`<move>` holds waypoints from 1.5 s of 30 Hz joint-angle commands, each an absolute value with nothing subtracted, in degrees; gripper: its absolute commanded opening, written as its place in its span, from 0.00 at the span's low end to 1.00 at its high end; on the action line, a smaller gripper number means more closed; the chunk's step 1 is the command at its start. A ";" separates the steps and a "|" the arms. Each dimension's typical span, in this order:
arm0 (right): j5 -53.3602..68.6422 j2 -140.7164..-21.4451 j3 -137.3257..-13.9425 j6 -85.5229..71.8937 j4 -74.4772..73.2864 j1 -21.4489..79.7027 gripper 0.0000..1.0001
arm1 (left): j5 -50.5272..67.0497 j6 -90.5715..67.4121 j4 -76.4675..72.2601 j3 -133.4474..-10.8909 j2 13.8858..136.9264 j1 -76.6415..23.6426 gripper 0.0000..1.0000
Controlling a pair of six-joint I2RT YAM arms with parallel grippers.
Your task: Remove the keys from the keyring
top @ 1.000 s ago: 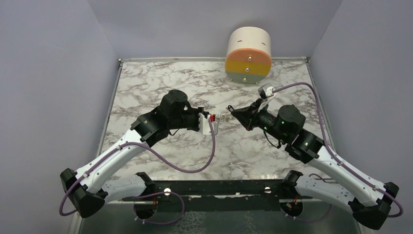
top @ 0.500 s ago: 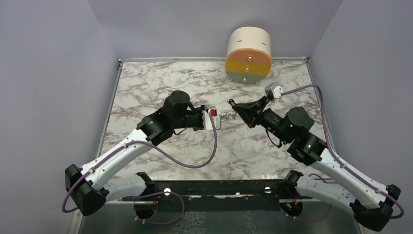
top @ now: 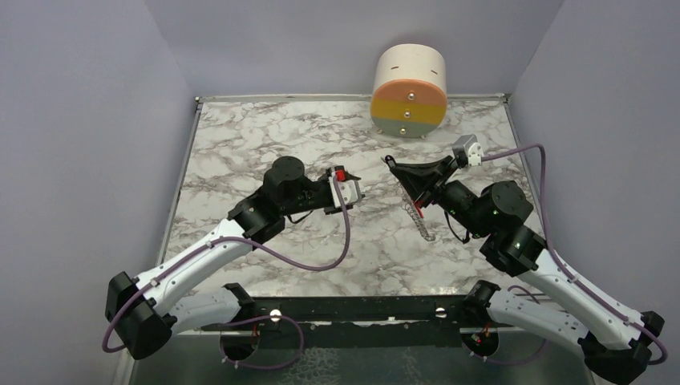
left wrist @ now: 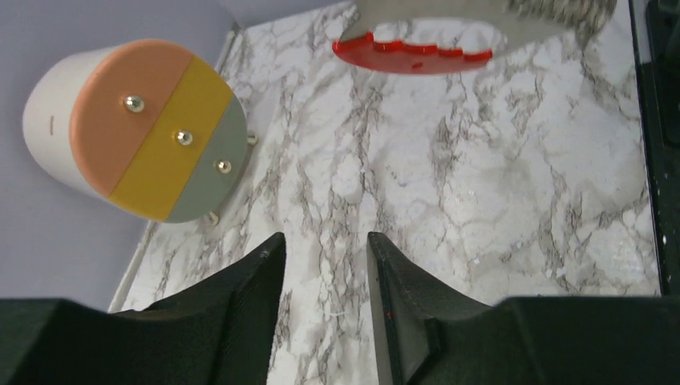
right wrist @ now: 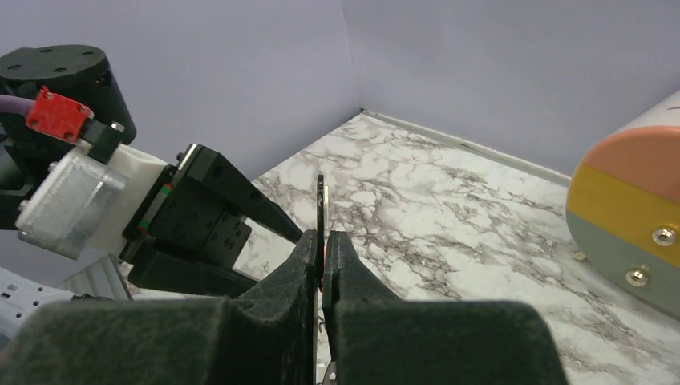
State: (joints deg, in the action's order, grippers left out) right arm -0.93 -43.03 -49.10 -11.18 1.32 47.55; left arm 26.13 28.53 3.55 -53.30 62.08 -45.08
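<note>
Right gripper (right wrist: 322, 237) pinches keyring (right wrist: 321, 200) over table (top: 240, 144) centre — keys (top: 420, 220) dangle, left gripper (left wrist: 321, 245) apart.

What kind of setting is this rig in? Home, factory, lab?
Most likely a lab data-collection cell: a marble-pattern tabletop boxed in by plain lilac walls, the left arm and right arm bolted at its near edge, and one striped drum as a prop.

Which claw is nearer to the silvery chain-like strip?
Right. The silvery strip dangles close under the right claw, shut on the keyring; the left claw stands open, apart, off to the strip's left.
</note>
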 commanded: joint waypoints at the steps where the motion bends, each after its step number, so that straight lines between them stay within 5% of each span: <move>1: -0.09 -42.68 -50.32 -10.49 4.13 47.55 0.01 | 28.58 20.73 -13.75 -50.33 58.64 -45.06 0.38; 4: -0.15 -42.88 -50.28 -10.32 4.22 47.55 0.01 | 30.95 17.62 -19.41 -48.80 58.06 -45.07 0.21; 21: 0.16 -42.96 -49.60 -10.12 6.13 47.55 0.01 | 32.52 13.95 -32.11 -45.82 62.20 -45.88 0.16; 31: 0.23 -42.77 -49.07 -9.49 6.81 47.55 0.01 | 36.15 6.54 -37.00 -48.07 65.30 -45.94 0.00; 39: -0.09 -43.27 -48.61 -9.35 7.64 47.55 0.01 | 39.79 1.95 -37.99 -50.22 67.31 -46.97 0.00; 45: -0.89 -43.75 -48.27 -8.88 8.13 47.55 0.01 | 38.83 0.48 -38.09 -50.28 66.70 -47.27 0.11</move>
